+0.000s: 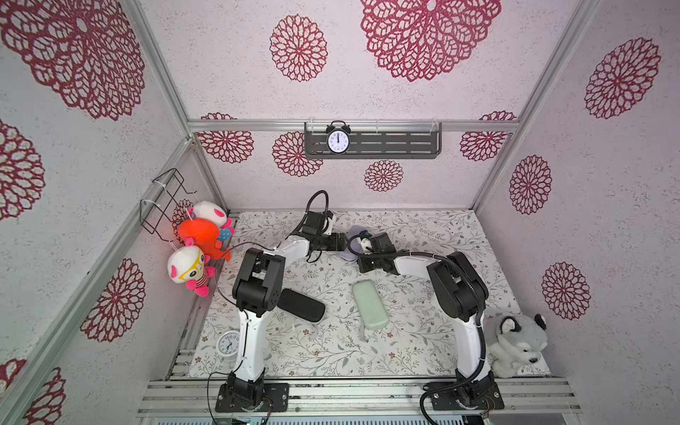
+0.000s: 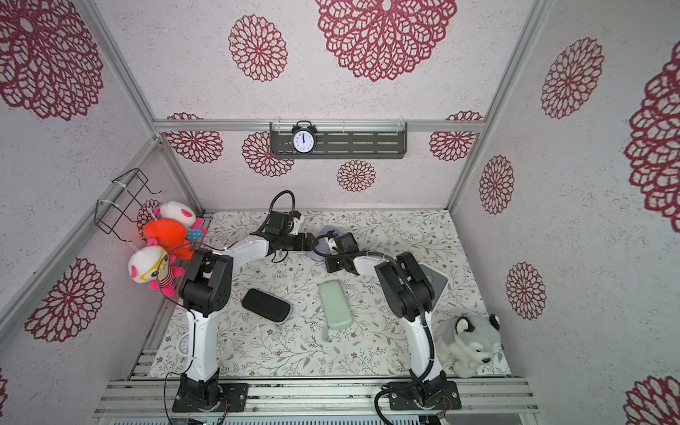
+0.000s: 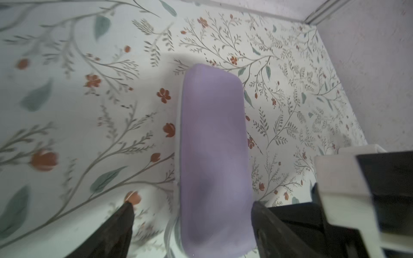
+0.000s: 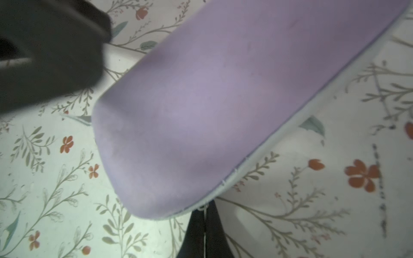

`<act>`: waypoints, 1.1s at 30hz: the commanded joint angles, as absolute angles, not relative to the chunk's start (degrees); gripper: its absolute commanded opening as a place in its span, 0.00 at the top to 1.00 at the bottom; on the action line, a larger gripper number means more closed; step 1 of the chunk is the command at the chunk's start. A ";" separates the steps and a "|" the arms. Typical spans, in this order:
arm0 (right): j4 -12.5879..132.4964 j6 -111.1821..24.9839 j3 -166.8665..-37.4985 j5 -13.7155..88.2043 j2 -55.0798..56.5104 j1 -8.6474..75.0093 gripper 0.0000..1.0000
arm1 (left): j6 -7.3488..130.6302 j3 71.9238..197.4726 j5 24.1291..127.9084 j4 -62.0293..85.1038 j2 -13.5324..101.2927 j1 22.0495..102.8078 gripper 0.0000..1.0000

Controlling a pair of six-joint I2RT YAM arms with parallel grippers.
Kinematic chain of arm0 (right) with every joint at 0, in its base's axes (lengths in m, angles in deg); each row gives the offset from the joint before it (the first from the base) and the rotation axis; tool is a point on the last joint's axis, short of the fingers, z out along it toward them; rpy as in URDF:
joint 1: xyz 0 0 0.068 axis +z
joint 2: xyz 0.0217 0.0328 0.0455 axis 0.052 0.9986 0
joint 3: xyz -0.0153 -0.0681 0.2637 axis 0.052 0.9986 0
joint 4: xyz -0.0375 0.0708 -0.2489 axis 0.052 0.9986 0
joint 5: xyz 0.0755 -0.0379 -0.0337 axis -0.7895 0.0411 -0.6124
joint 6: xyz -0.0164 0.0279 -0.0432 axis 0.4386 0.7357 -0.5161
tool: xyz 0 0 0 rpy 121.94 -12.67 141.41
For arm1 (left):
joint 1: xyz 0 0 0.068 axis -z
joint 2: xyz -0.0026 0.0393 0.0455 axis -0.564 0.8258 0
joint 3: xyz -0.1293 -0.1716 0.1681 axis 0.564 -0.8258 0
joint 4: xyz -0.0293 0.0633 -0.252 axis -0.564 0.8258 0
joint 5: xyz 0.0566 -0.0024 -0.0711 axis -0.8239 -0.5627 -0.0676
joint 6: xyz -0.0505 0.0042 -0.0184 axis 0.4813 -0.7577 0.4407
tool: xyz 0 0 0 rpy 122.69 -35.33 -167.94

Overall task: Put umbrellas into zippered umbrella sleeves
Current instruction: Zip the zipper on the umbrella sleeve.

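Floral table (image 1: 331, 353), black sleeve (image 1: 301, 305) and mint green sleeve (image 1: 369, 303) lying closed side by side in the middle, lilac sleeve (image 1: 347, 254) farther back, partly hidden between left arm (image 1: 294, 246) and right arm (image 1: 412, 266), grey plush husky (image 1: 515, 346) near right, small white clock (image 1: 229, 346) near left.

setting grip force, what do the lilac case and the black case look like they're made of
The lilac case: matte, smooth skin over a shape-holding shell, likely moulded foam or silicone-like; its pale stitched rim suggests fabric zip tape. The black case: matte, rounded form, probably the same; texture too small to tell.
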State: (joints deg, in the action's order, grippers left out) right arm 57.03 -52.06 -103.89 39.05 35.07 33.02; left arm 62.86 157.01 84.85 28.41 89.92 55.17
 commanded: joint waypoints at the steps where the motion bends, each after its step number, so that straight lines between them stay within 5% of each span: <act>1: 59.44 -53.98 -103.86 40.58 33.28 32.56 1.00 | 57.87 163.74 88.61 37.91 94.15 55.85 0.16; 12: 57.30 -55.61 -99.88 42.07 30.23 35.61 1.00 | 63.95 156.96 88.12 33.01 93.40 57.51 0.43; 33: 50.42 -49.26 -100.38 41.53 29.41 44.26 1.00 | 81.23 143.02 85.35 13.73 89.49 57.13 0.64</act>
State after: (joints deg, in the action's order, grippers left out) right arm 55.28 -52.52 -97.85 45.49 30.13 41.11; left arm 77.33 145.49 88.52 14.07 88.61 56.77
